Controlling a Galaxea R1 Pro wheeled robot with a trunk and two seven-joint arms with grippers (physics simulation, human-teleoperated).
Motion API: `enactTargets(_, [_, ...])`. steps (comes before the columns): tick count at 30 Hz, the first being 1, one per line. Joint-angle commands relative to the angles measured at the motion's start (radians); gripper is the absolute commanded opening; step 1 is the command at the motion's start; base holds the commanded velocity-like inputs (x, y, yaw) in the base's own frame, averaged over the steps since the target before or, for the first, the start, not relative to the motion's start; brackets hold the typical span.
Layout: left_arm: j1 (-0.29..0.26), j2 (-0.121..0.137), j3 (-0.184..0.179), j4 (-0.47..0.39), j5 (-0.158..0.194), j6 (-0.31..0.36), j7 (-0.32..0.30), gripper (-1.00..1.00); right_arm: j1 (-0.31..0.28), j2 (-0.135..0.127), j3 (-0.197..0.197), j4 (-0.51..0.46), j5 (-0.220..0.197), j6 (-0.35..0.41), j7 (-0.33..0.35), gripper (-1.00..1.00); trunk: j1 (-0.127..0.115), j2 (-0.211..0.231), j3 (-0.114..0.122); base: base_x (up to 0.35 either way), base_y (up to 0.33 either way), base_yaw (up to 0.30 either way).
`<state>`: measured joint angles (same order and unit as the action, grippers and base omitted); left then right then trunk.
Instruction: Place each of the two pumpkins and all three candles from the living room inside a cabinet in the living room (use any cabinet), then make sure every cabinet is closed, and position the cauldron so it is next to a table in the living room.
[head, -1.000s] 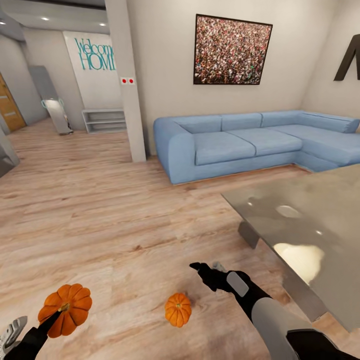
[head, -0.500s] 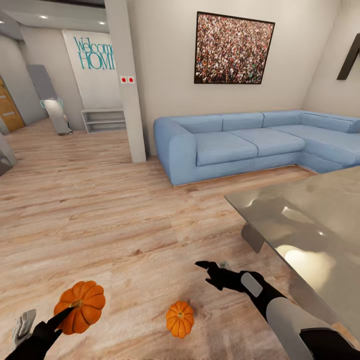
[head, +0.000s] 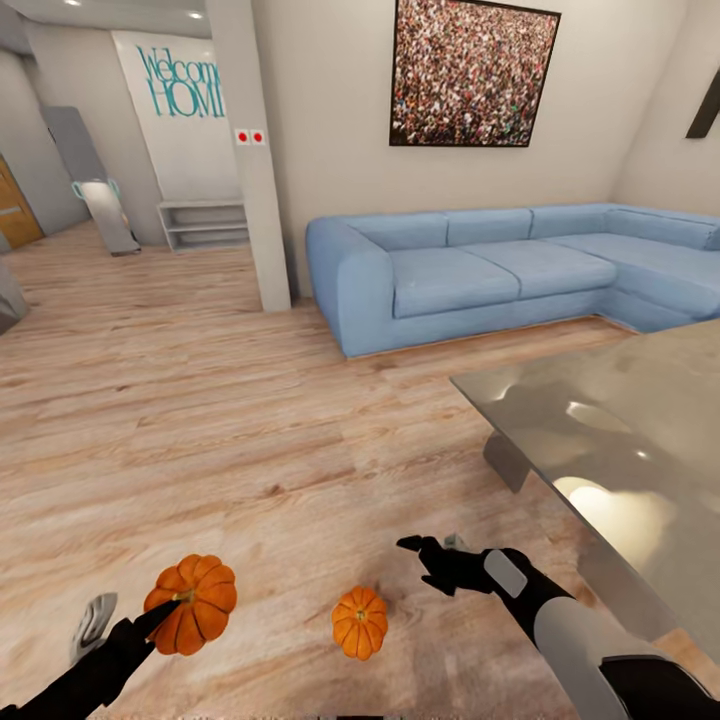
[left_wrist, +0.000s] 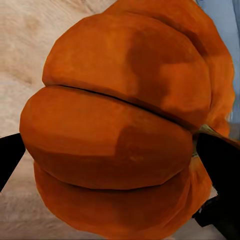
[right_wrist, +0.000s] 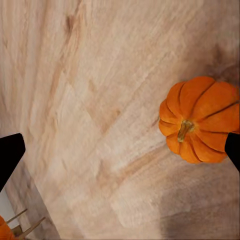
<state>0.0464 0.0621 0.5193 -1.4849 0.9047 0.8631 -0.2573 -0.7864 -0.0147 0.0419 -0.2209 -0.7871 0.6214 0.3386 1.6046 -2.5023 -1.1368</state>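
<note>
Left gripper (head: 165, 612) is clamped on a pumpkin (head: 192, 603), fingers closed against its ribbed sides, and it has carried the fruit further toward the middle of the head view than half a second ago, when it sat nearer the left edge. In the left wrist view that held pumpkin (left_wrist: 125, 125) bulges between the dark fingertips. The second pumpkin (head: 360, 622) sits on the wood floor (head: 200, 420), and the whole scene has slid in the picture, so the camera has moved, not the pumpkin. Right gripper (head: 425, 555) hovers just beside it, jaws spread wide and holding nothing; from the right wrist view the floor pumpkin (right_wrist: 200, 120) lies off to one side, stem up. Glossy grey table (head: 640, 440) stands at the right, blue sofa (head: 480, 270) behind
</note>
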Motion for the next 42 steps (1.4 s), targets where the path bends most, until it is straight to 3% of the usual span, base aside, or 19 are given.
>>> enactTargets(1, [0.000,0.001,0.004,0.000,0.003,0.001,0.004,-1.00,0.000,0.001,0.000,0.000,0.000,-0.001,-0.018,1.00,0.000,0.000,-0.004,0.000,0.000,0.000])
enactTargets(5, [0.003,0.001,0.056,0.002,0.008,0.004,0.009,-1.00,0.000,0.004,0.000,-0.002,-0.004,0.001,-0.053,1.00,0.002,-0.001,-0.019,0.000,0.000,0.000])
enactTargets(10, [0.003,0.001,0.066,0.011,0.005,-0.002,0.010,-1.00,-0.001,0.001,0.002,-0.045,-0.004,-0.003,-0.053,1.00,0.004,-0.002,-0.039,0.000,0.000,0.000])
enactTargets(13, [0.003,0.001,0.070,0.022,0.005,-0.006,0.010,-1.00,-0.001,0.001,0.007,-0.062,0.001,-0.015,-0.011,1.00,0.006,-0.003,-0.050,0.000,0.000,0.000])
enactTargets(15, [0.004,0.001,0.069,0.029,0.004,-0.007,0.009,-1.00,-0.001,0.003,0.017,-0.068,0.010,-0.072,0.004,1.00,0.007,-0.004,-0.058,0.000,0.000,0.000])
enactTargets(18, [0.003,0.002,0.071,0.035,0.007,-0.008,0.003,-1.00,-0.001,0.005,0.073,-0.073,0.066,-0.253,0.018,1.00,0.008,-0.004,-0.070,0.000,0.000,0.000])
enactTargets(20, [0.003,0.002,0.071,0.035,0.009,-0.007,0.001,-1.00,-0.001,0.006,0.096,-0.074,0.082,-0.287,0.036,1.00,0.009,-0.005,-0.077,0.000,0.000,0.000])
enactTargets(24, [0.010,0.002,0.072,0.012,0.012,-0.004,-0.012,-1.00,-0.001,-0.003,0.118,-0.077,0.098,-0.279,0.195,1.00,0.011,-0.006,-0.093,0.000,0.000,0.000])
enactTargets(27, [0.036,0.007,0.075,-0.056,0.012,0.010,-0.077,-1.00,-0.002,-0.007,0.121,-0.078,0.101,-0.257,0.236,1.00,0.012,-0.006,-0.105,0.000,0.000,0.000])
enactTargets(29, [0.036,0.034,0.076,-0.095,0.013,0.062,-0.134,-1.00,-0.002,-0.007,0.122,-0.079,0.101,-0.249,0.246,1.00,0.013,-0.007,-0.112,0.000,0.000,0.000])
enactTargets(31, [-0.004,0.060,0.078,-0.108,0.013,0.114,-0.159,-1.00,-0.006,-0.007,0.121,-0.080,0.102,-0.245,0.244,1.00,0.014,-0.007,-0.120,0.000,0.000,0.000])
enactTargets(33, [-0.098,0.081,0.077,-0.114,0.011,0.157,-0.167,-1.00,-0.027,-0.007,0.120,-0.080,0.102,-0.221,0.228,1.00,0.015,-0.008,-0.128,0.000,0.000,0.000])
enactTargets(35, [-0.181,0.083,0.064,-0.112,0.009,0.173,-0.146,-1.00,-0.039,-0.005,0.119,-0.081,0.100,-0.186,0.213,1.00,0.016,-0.008,-0.135,0.000,0.000,0.000])
enactTargets(39, [-0.328,0.080,-0.040,-0.084,0.025,0.184,0.013,-1.00,-0.060,0.003,0.116,-0.081,0.096,-0.128,0.132,1.00,0.017,-0.009,-0.151,0.000,0.000,0.000])
enactTargets(42, [-0.392,0.079,-0.068,-0.050,0.065,0.184,0.101,-1.00,-0.064,-0.003,0.113,-0.082,0.093,-0.119,0.105,1.00,0.019,-0.010,-0.163,0.000,0.000,0.000])
